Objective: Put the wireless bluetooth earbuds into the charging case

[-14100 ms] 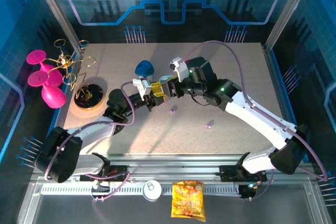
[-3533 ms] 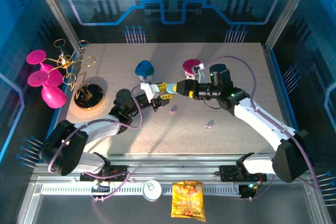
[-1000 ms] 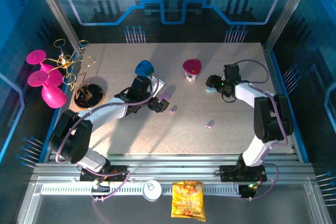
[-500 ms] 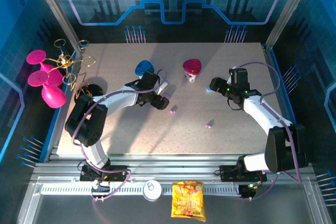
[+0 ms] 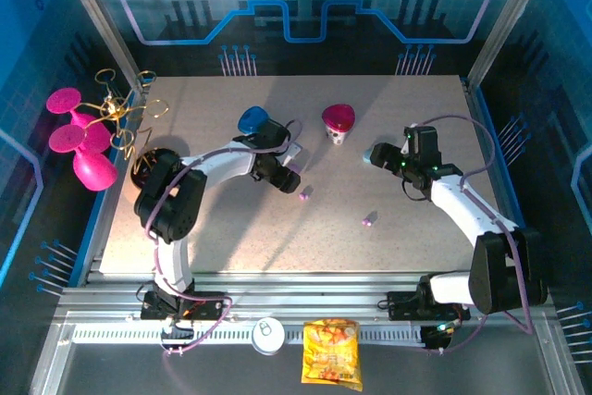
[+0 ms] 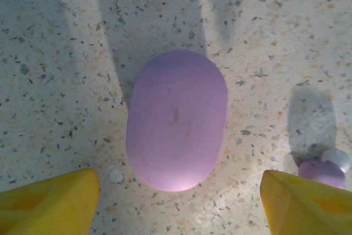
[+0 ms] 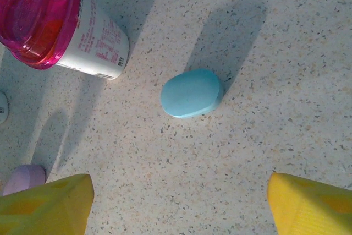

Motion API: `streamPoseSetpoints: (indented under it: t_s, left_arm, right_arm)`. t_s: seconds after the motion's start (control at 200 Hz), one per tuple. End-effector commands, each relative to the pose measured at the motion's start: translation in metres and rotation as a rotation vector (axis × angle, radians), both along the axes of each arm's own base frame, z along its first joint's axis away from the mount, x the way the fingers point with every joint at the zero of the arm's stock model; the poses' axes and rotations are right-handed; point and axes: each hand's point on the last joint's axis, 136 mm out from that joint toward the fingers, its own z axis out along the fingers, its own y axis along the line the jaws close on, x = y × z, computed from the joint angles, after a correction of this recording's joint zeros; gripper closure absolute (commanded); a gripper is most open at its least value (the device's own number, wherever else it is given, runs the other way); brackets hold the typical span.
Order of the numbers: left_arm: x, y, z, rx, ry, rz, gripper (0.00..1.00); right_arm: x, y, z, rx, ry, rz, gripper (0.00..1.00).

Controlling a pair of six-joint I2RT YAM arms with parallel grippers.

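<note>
**Both cases shut, earbuds not yet picked up**

My left gripper [image 6: 177, 205] hangs wide open and empty over the lilac charging case [image 6: 177, 118]. A lilac earbud [image 6: 323, 171] lies just beside it on the worktop [image 6: 66, 53]. My right gripper [image 7: 179, 207], also spread wide and empty, faces the light blue charging case [image 7: 191, 93]. Next, I judge, a case needs opening.

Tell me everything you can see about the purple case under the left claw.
The purple case is a smooth, matte plastic-looking oval, pill-shaped and lilac all over, with a faint mark near its middle. It looks shut; no seam shows from above. It lies flat on the speckled table. The open left claw straddles it, yellow fingertips clear of it. A lilac earbud lies nearby, not touching.
</note>
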Motion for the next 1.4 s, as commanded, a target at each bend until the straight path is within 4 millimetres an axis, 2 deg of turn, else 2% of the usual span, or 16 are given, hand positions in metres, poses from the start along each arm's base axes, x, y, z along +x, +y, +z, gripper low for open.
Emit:
streamPoseSetpoints:
  t_s: [0.0, 0.245, 0.32, 0.485, 0.63, 0.775, 0.866, 1.086, 1.136, 1.161, 1.271, 1.396]
  left_arm:
    - [0.000, 0.002, -0.005, 0.045, 0.033, -0.017, 0.25]
    - [0.006, -0.005, -0.015, 0.066, 0.073, -0.054, 0.37]
    - [0.005, -0.005, -0.019, 0.081, 0.083, -0.067, 0.45]
    - [0.001, -0.005, -0.018, 0.076, 0.087, -0.064, 0.70]
    - [-0.001, -0.008, -0.006, 0.038, 0.046, -0.067, 0.70]
    - [-0.004, -0.018, 0.023, -0.060, -0.031, -0.095, 0.69]
    - [-0.005, -0.026, 0.046, -0.130, -0.083, -0.120, 0.69]
    - [-0.021, -0.054, 0.109, -0.365, -0.295, -0.295, 0.70]
    - [-0.026, -0.060, 0.122, -0.419, -0.348, -0.336, 0.70]
    - [-0.028, -0.062, 0.127, -0.444, -0.372, -0.359, 0.71]
    - [-0.048, -0.073, 0.145, -0.543, -0.468, -0.485, 0.71]
    - [-0.059, -0.078, 0.162, -0.613, -0.553, -0.554, 0.71]
  right_arm:
    - [-0.003, 0.007, -0.002, 0.017, -0.001, 0.027, 0.19]
    - [-0.007, 0.006, -0.005, 0.007, 0.005, 0.027, 0.19]
    - [-0.008, 0.006, -0.008, 0.006, 0.010, 0.025, 0.19]
    - [-0.007, 0.009, -0.008, 0.027, 0.011, 0.036, 0.19]
    - [-0.007, 0.015, 0.005, 0.050, -0.004, 0.059, 0.19]
    - [-0.012, 0.022, 0.021, 0.086, -0.029, 0.092, 0.19]
    - [-0.018, 0.034, 0.033, 0.143, -0.044, 0.145, 0.21]
    - [-0.040, 0.097, 0.067, 0.349, -0.031, 0.399, 0.22]
    - [-0.048, 0.110, 0.067, 0.381, -0.008, 0.448, 0.21]
    - [-0.047, 0.118, 0.080, 0.396, -0.030, 0.481, 0.21]
    - [-0.056, 0.142, 0.089, 0.455, -0.015, 0.580, 0.22]
    - [-0.063, 0.164, 0.100, 0.541, -0.014, 0.653, 0.22]
